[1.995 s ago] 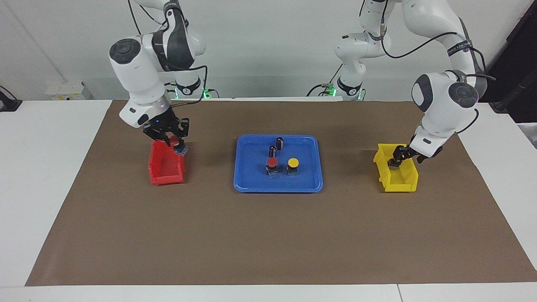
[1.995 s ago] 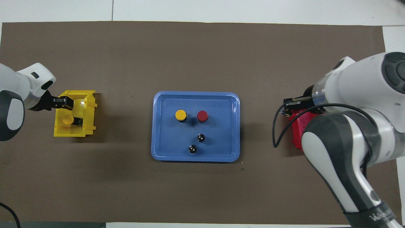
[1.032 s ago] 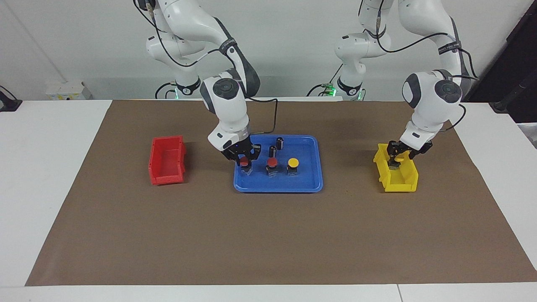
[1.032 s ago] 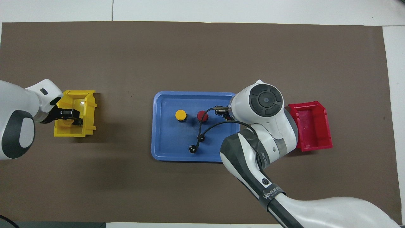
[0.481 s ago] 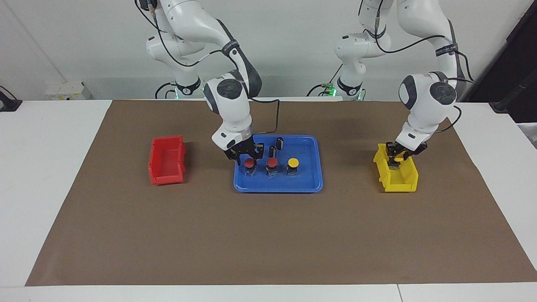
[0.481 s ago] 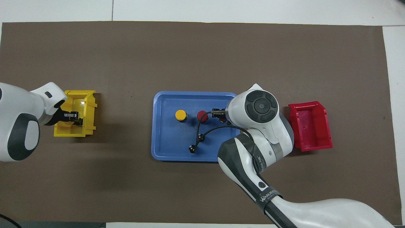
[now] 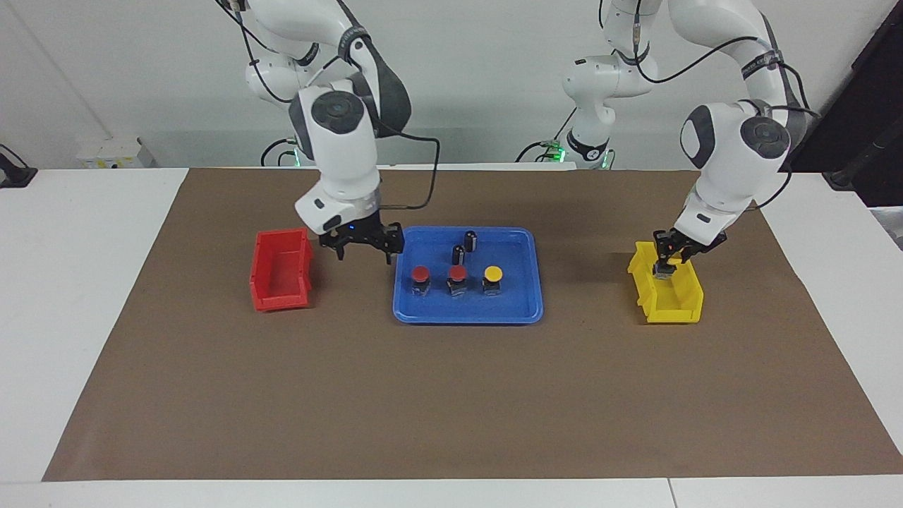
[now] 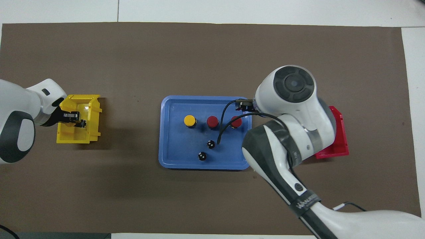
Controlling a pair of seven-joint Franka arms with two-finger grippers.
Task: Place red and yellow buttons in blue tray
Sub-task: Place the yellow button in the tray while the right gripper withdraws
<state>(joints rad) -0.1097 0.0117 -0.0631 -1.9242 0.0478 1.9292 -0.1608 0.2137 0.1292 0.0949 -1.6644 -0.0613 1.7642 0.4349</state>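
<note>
The blue tray (image 7: pixel 465 317) holds two red buttons (image 7: pixel 420 275) (image 7: pixel 458 275) and one yellow button (image 7: pixel 493 274), standing in a row. They also show in the overhead view (image 8: pixel 236 121) (image 8: pixel 212 121) (image 8: pixel 189 120). My right gripper (image 7: pixel 363 248) is open and empty, raised over the mat between the red bin and the tray. My left gripper (image 7: pixel 663 265) is over the yellow bin (image 7: pixel 670 303), shut on the second yellow button (image 7: pixel 662 272). That button's cap is mostly hidden by the fingers.
Two dark capless cylinders (image 7: pixel 458 254) (image 7: pixel 470 240) stand in the tray, nearer to the robots than the buttons. The red bin (image 7: pixel 281 271) sits toward the right arm's end of the table. The brown mat (image 7: pixel 451 395) covers the table.
My right gripper carried a red button from the red bin to the tray, let it go and rose back toward the red bin. My left gripper closed on the yellow button in the yellow bin.
</note>
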